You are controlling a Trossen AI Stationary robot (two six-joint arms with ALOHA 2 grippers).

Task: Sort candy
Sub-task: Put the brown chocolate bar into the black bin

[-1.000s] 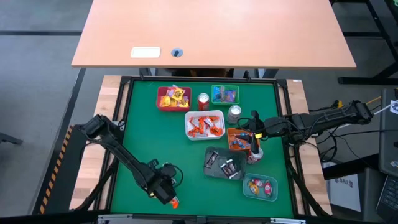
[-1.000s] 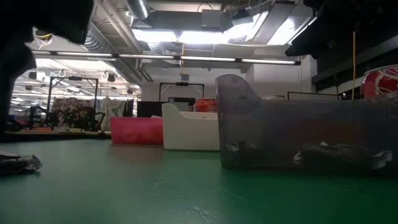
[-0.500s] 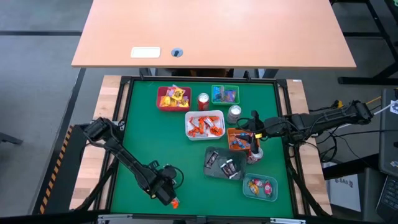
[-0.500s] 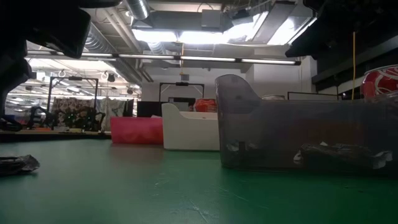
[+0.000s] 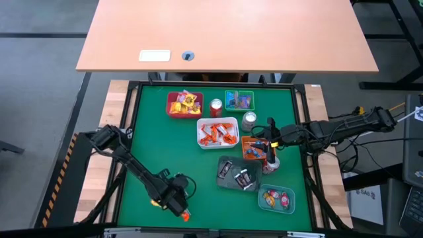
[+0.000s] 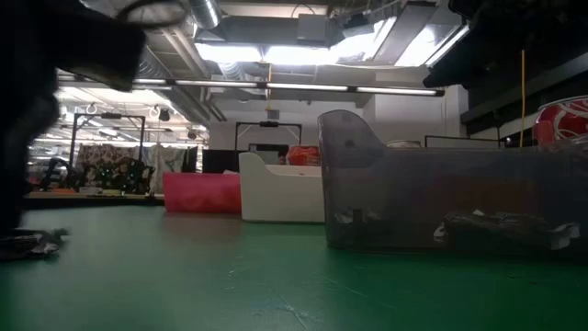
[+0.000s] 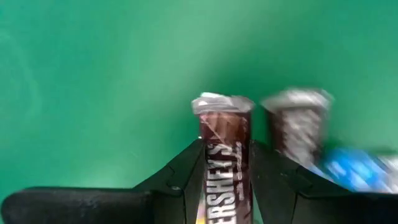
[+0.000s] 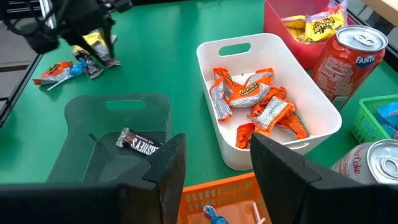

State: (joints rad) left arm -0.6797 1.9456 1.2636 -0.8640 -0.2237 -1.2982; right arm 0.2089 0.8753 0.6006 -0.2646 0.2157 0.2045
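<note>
Brown chocolate bar (image 7: 225,168): lower end cut off by the frame edge. Neighbouring dark candy (image 7: 297,127) and blue candy (image 7: 357,169): blurred, markings unreadable.

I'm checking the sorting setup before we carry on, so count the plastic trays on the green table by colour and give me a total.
Red tray: 1
Green tray: 1
White tray: 1
Orange tray: 1
Grey tray: 1
Pale blue-green tray: 1
Total: 6 trays
</note>
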